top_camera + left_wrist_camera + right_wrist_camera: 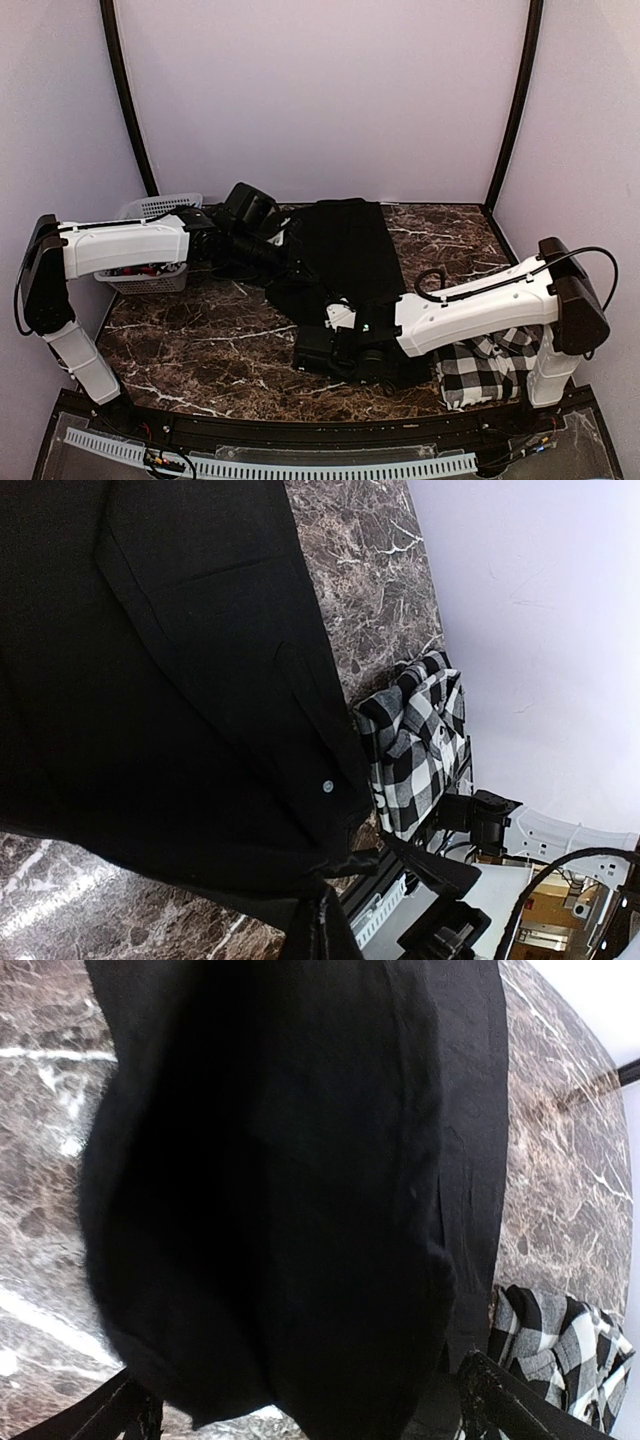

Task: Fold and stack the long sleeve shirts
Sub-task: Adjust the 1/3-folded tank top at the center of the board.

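Surface: dark marble surface [200, 340] with both shirts lying on it.
Black shirt: the black shirt [345, 250] lies down the middle, running from the far edge toward the near edge. One small white button [327, 786] shows by its hem in my left wrist view.
Checked shirt: the black-and-white checked shirt [490, 370] sits bunched at the near right corner, just beside the black one.
Left tool: my left tool [295, 255] is at the left side of the black shirt, toward the far edge. Cloth fills my wrist view, and the jaws are closed.
Right tool: my right tool [315, 350] is at the near end of the black shirt. Its fingers [500, 1395] stand wide apart, with black cloth heaped between them.
Basket: a white lattice basket [150, 208] stands at the far left corner, behind my left arm.
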Motion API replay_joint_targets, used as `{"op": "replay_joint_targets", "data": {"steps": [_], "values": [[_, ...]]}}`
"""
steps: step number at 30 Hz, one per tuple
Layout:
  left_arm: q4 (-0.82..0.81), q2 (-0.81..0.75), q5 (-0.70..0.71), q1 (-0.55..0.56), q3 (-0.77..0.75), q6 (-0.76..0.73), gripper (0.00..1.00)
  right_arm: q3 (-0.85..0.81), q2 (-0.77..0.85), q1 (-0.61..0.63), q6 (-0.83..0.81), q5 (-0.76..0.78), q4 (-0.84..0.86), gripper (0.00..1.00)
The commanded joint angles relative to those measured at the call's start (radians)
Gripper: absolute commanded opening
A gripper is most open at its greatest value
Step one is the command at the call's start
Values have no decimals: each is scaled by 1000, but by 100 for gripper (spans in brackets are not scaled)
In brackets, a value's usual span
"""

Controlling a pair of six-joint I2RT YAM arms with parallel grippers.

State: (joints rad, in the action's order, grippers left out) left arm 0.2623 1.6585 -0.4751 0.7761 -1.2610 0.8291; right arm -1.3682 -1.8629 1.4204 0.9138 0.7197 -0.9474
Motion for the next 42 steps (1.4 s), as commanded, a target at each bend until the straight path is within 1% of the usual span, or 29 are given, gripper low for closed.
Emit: {"op": "replay_joint_targets", "data": {"steps": [1,9,17,21,27,32,36,39,42], "values": [[41,-34,15,1,-14,-23,0,53,23,6,62,15,-54,99],[65,-86,29,2,51,-23,0,156,106,-18,49,-24,-47,98],[101,-165,33,2,134,-18,0,184,142,-36,-3,-49,-36,98],[106,-218,42,2,217,-6,0,211,167,-39,-50,-73,-6,97],[95,-272,32,3,318,24,0,225,204,-28,-158,-156,55,95],[75,-324,44,26,426,84,0,260,306,-10,-205,-224,82,95],[78,-364,90,78,527,153,0,283,376,-10,-243,-275,109,96],[89,-396,137,118,604,209,0,287,390,-11,-269,-307,144,96],[127,-432,189,128,649,245,0,283,361,-17,-283,-340,198,96]]}}
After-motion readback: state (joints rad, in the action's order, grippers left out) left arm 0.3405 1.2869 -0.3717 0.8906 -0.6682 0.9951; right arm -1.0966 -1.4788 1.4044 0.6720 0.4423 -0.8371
